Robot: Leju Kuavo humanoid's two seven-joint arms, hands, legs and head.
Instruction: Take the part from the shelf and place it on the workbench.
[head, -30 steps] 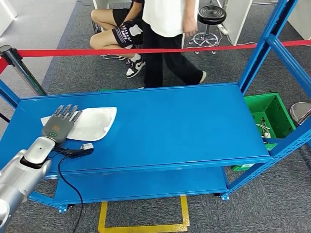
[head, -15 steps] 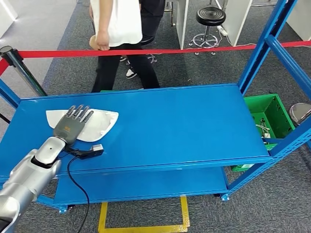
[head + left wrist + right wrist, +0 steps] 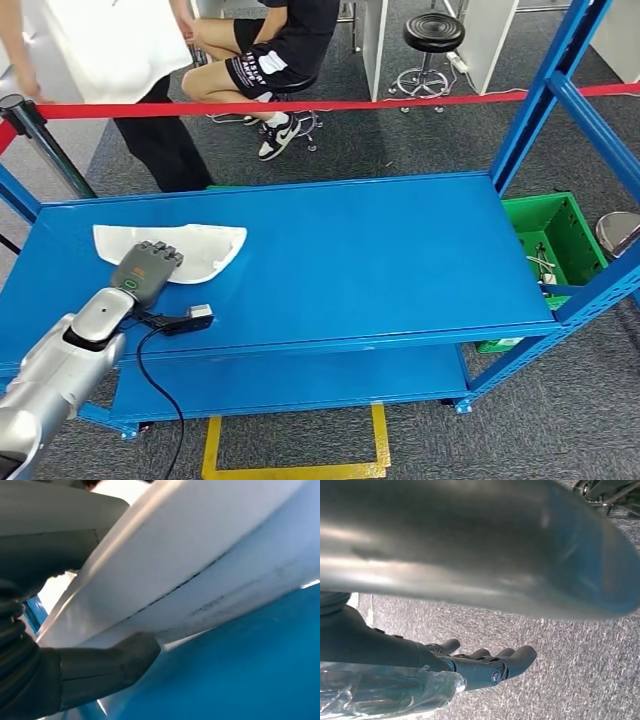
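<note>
While the left hand lies on the white part in the head view, its fingers lie across the top of that part, which rests flat on the top level of the blue shelf, toward its left end. Just beside the hand, nearer to the robot, a small grey camera unit with a black cable sits over the shelf edge. Right of the shelf stands a green crate. Behind the shelf runs a red barrier tape, with one person standing and one person sitting beyond it.

From the left wrist view, the thumb presses under the white part, so the hand is grasping it.

From the right wrist view, the right hand hangs over grey carpet, fingers straight and a little apart, holding nothing.
</note>
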